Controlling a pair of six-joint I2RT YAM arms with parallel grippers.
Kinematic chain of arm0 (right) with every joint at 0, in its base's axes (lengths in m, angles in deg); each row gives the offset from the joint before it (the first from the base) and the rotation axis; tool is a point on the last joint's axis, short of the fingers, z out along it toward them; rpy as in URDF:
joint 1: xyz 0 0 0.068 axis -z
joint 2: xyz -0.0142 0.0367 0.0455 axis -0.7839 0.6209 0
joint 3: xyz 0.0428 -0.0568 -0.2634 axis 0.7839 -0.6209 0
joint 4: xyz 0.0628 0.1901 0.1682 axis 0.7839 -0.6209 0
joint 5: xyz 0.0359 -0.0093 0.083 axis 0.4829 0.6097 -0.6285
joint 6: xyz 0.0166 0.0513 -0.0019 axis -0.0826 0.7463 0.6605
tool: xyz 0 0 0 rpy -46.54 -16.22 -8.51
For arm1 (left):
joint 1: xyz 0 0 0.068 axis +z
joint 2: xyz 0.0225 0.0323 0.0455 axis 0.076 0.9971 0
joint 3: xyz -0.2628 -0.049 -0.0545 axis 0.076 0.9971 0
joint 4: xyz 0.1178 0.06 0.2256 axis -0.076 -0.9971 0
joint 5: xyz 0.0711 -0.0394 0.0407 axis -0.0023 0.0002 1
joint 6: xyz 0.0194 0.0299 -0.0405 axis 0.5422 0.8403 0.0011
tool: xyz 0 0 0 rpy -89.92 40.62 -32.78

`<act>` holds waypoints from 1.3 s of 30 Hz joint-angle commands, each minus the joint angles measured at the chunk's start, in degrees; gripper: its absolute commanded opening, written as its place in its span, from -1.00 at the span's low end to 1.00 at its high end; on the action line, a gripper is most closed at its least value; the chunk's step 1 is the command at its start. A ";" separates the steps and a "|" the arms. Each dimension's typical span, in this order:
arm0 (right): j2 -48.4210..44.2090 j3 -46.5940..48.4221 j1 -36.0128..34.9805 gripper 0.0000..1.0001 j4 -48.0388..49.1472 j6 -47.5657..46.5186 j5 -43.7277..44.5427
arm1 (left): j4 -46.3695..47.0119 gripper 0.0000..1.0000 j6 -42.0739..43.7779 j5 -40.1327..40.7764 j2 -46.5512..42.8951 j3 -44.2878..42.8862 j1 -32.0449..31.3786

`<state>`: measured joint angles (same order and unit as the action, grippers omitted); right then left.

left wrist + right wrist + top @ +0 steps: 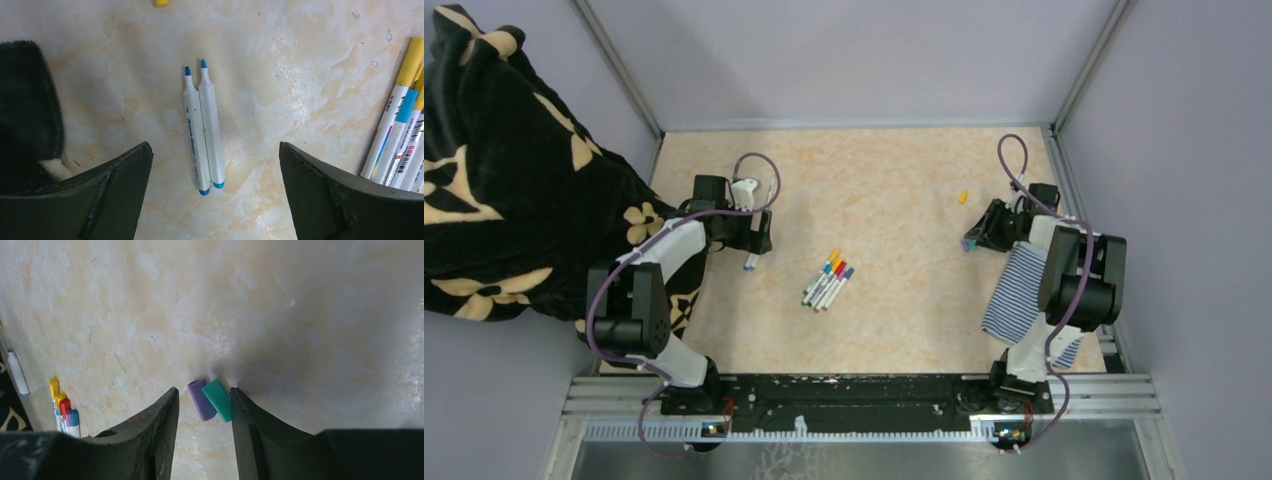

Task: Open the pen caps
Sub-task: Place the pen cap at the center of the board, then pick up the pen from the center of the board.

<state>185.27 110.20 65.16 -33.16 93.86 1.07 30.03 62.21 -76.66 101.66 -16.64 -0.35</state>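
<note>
Tabletop (300, 75) pens (202, 127) point, seemingly, away from left pincer (215, 147).

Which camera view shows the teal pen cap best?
The right wrist view: the teal cap lies large and clear beside a purple cap. The top external view shows only a tiny speck at the right gripper. The left wrist view misses it.

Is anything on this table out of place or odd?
Yes. A small orange plastic cap lies alone near the far right, apart from the purple plastic cap and teal plastic cap at the right gripper. A black flowered blanket spills onto the left side of the table.
</note>
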 commanded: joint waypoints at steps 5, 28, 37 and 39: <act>-0.27 0.90 -0.57 -0.16 -4.99 -1.73 1.01 | -0.27 0.99 1.80 -2.63 -1.96 0.29 -0.43; -11.92 3.32 -0.88 0.03 -2.66 -2.42 2.37 | -2.44 0.93 7.49 -0.74 -0.84 0.01 -14.69; -21.35 4.56 -2.96 0.36 -0.55 -3.54 4.02 | -2.14 0.84 7.43 2.31 3.00 -0.68 -20.49; -22.81 4.86 -4.54 0.42 -0.26 -3.94 5.20 | -2.09 0.83 7.36 3.77 3.87 -1.03 -21.81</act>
<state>166.43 112.02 63.23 -35.96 91.56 4.29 28.39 68.79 -75.41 103.98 -16.62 -19.85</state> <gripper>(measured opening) 0.686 0.919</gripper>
